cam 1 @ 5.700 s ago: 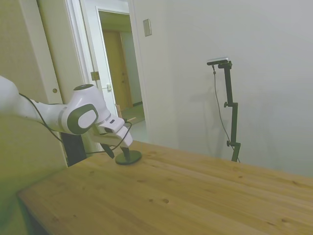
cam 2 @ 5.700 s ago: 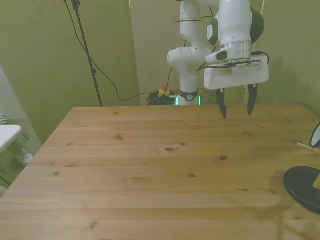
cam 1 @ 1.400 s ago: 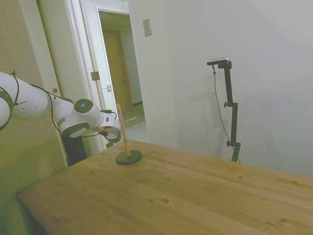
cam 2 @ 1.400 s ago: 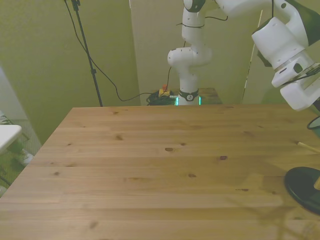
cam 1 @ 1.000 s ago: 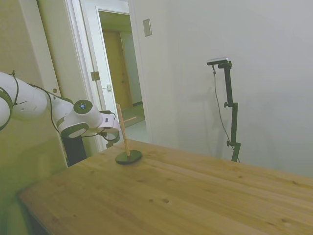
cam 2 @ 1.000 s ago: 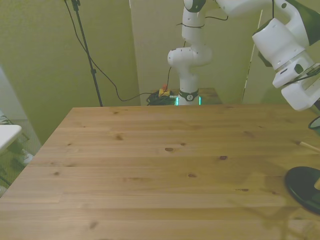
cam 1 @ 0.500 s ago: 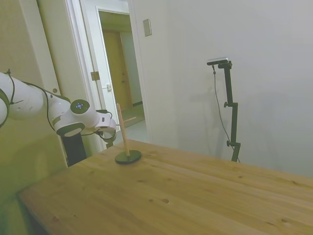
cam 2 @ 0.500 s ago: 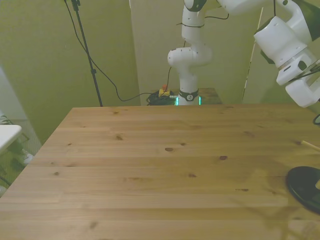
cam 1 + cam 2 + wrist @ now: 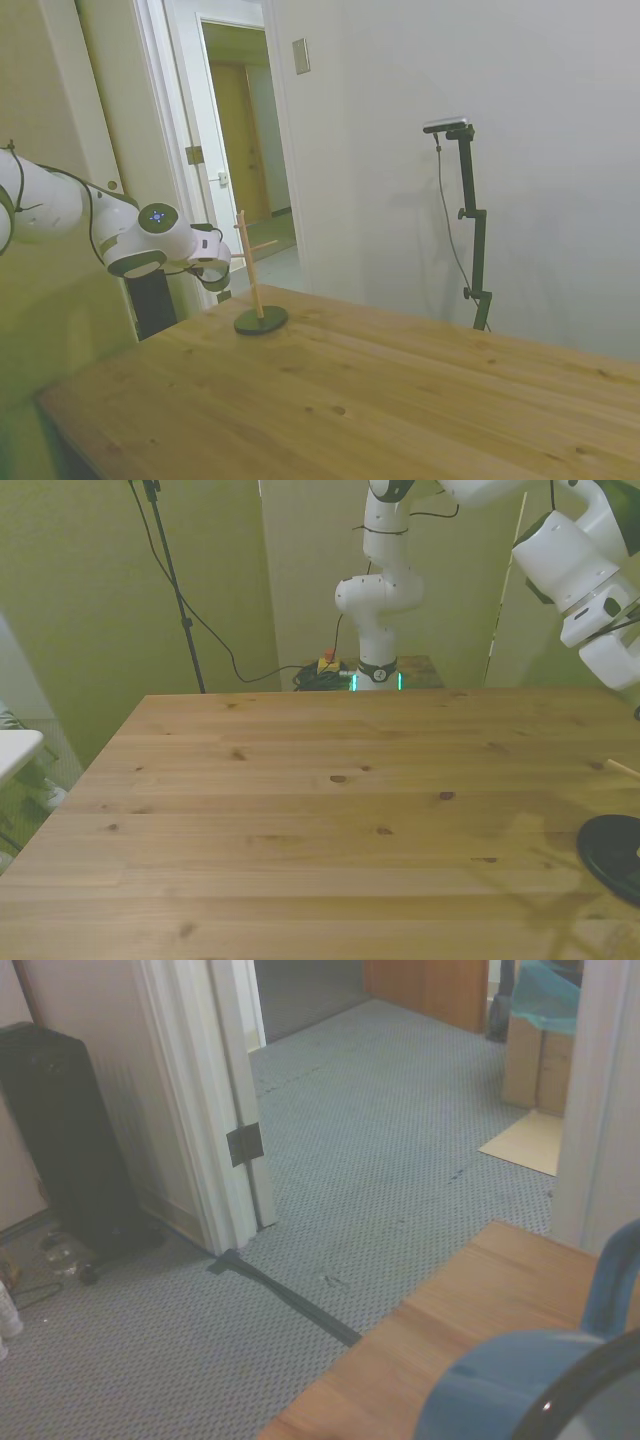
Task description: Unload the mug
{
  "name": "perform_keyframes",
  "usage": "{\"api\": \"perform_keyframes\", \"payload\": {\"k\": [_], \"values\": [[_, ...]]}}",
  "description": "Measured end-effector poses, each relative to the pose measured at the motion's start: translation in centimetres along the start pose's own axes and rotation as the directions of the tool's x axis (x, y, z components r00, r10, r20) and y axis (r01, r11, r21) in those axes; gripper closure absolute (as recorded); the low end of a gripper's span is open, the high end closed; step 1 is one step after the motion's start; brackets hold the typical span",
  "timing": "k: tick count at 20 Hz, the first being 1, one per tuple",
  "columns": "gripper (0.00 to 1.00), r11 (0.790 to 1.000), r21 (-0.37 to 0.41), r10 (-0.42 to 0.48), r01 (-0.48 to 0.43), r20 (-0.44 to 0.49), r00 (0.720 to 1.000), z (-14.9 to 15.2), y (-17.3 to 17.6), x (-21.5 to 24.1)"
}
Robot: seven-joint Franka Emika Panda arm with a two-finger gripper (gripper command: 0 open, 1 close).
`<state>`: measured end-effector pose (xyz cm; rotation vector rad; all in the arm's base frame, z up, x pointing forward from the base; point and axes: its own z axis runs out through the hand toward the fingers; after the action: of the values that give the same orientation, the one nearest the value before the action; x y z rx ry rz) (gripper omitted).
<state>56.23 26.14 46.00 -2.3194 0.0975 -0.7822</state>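
The mug fills a corner of the wrist view as a blurred teal-blue cylinder with a dark rim, its loop handle standing up beside it. From the side it is only a small dark ring under my gripper, which is shut on it. The gripper hangs just past the table's far left corner, a short way left of the wooden peg stand. In the front view only the white hand shows, with the fingers cut off by the right edge.
The peg stand's dark round base sits near the table corner and also shows at the front view's right edge. Below the table corner lie grey carpet, a white door frame and a black box.
The gripper has drawn away from the peg stand toward the side view's left, carrying the mug off the peg and out past the table's edge.
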Motion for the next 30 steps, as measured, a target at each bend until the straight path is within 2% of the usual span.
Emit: {"api": "perform_keyframes", "payload": {"k": [30], "values": [[1.00,1.000,0.008,-0.007,0.007,0.008,1.000,0.13,-0.53,-0.42]]}}
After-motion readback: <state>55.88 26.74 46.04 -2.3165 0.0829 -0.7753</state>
